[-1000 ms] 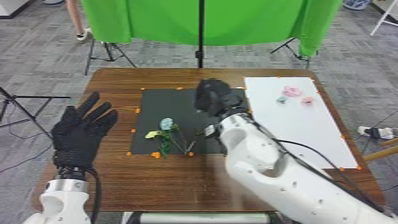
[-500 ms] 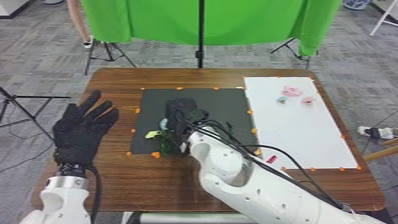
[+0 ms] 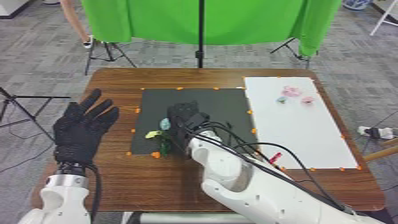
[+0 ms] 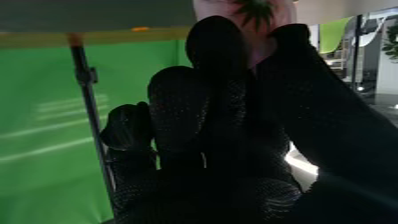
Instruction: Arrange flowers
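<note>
Three blooms, two pink (image 3: pixel 291 91) and one pale blue-green (image 3: pixel 282 100), lie close together toward the far end of a white sheet (image 3: pixel 311 130) on the right side of a brown wooden table (image 3: pixel 115 175). To their left, on a black mat (image 3: pixel 229 102), a light blue flower (image 3: pixel 165 124) and a yellow flower (image 3: pixel 153 134) lie near each other, the yellow one a little nearer and farther left, with green leaves (image 3: pixel 163 145) spread on their near side.

The robot's right hand (image 3: pixel 185 114) is over the black mat, just right of the blue flower, its arm crossing from the near right. In the right wrist view, the right hand (image 4: pixel 209 102) has its thumb and a finger closed in a pinch on a flower (image 4: pixel 233 9) with green at its center; the other fingers are nearly straight.

The left hand (image 3: pixel 82 131) is held wide open at the table's left side, fingers spread and pointing to the far side, with nothing in its hold.

A small red item (image 3: pixel 275 157) lies toward the near left of the white sheet. Orange markers (image 3: pixel 156 155) dot the edges of mat and sheet. Beyond the table's far edge hangs a bright green cloth (image 3: pixel 258 22), with a black pole (image 3: pixel 200 35) upright before it.
</note>
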Motion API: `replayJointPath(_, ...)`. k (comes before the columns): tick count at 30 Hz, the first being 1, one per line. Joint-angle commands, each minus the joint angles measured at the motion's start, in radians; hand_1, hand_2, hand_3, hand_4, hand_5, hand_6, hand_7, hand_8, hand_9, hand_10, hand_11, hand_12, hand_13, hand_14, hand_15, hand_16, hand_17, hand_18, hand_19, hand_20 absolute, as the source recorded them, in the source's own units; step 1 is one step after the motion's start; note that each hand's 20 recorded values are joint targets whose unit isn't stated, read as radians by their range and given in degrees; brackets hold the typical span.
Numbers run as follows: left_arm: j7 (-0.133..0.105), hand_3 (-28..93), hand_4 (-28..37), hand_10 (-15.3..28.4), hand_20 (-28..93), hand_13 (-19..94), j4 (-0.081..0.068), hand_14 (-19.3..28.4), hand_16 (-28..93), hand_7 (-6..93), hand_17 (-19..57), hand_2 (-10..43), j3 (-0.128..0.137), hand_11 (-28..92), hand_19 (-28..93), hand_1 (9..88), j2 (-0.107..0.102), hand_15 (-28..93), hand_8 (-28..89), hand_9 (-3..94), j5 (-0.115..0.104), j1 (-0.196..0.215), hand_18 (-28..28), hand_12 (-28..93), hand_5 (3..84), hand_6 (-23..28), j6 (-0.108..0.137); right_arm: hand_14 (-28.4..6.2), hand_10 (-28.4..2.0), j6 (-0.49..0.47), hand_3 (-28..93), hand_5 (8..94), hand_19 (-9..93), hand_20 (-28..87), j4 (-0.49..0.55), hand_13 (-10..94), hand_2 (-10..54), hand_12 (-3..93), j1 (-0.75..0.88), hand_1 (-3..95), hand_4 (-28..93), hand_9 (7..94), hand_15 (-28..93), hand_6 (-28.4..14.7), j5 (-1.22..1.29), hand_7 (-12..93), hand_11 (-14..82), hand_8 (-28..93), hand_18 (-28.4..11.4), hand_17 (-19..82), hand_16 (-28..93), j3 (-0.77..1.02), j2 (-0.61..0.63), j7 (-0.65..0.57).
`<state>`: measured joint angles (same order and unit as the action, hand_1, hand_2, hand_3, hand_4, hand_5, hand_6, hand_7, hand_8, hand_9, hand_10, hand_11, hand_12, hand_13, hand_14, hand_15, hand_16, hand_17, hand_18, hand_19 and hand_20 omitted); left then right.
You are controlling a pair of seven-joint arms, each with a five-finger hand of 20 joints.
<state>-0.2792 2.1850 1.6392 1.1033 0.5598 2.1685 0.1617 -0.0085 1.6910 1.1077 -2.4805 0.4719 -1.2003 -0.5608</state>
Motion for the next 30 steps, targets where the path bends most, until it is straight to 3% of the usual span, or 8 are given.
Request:
replayJointPath(1,0.000,76,-28.3,20.8,12,26,-0.007,28.4,-8,13.2,-7.9,10.3,-0.005,25,59,19.1,0.000,54,-10,35.8,0.005,0.013,28.4,12,38.3,9.6,-0.008,-10.7,-9.5,-0.008,76,74.6,93,59,0.014,66,-9.5,28.5,0.014,43.3,-28,80.5,82,2.8,-0.042,16,43.1,-3,-21.7,27,18,-0.003,0.000,0.012)
replayJointPath(8,-0.010,77,-28.3,20.9,12,26,-0.003,28.3,-8,13.3,-7.9,10.2,-0.006,25,59,19.3,-0.005,54,-10,35.9,0.001,0.023,28.4,12,38.3,9.6,-0.002,-11.1,-10.6,-0.041,78,73.9,93,60,0.025,66,-9.5,24.8,0.037,40.4,-28,79.0,82,2.9,-0.063,16,47.4,-6,-22.0,27,18,0.014,0.002,0.034)
replayJointPath(19,-0.002,77,-28.3,20.8,12,26,-0.003,28.3,-8,13.1,-7.9,10.3,-0.004,25,59,20.0,0.001,54,-10,35.9,0.007,0.021,28.4,12,38.4,9.8,-0.001,-12.0,-11.6,-0.054,78,72.2,93,61,0.031,65,-9.5,21.3,0.060,35.6,-28,77.7,83,2.3,-0.084,15,50.9,-12,-22.5,26,18,0.041,-0.006,0.052)
replayJointPath(27,-0.029,77,-28.3,20.8,12,26,0.000,28.3,-8,13.1,-7.9,10.3,-0.008,25,59,20.3,-0.010,54,-9,35.9,-0.006,0.030,28.4,12,38.5,9.8,0.012,-12.1,-11.9,0.057,77,70.6,93,61,0.076,65,-9.5,21.0,0.025,33.1,-28,77.1,84,1.8,-0.008,15,51.7,-12,-22.6,26,18,0.058,0.036,0.003)
replayJointPath(30,-0.025,77,-28.3,20.8,12,26,0.000,28.3,-8,13.2,-7.9,10.3,-0.004,25,59,20.3,-0.006,54,-9,35.9,-0.003,0.032,28.4,12,38.4,9.8,0.012,-12.3,-12.3,0.118,77,69.2,93,61,0.112,65,-9.5,20.8,-0.006,32.1,-28,76.3,84,1.3,0.075,15,51.3,-12,-22.6,26,18,0.091,0.081,-0.049)
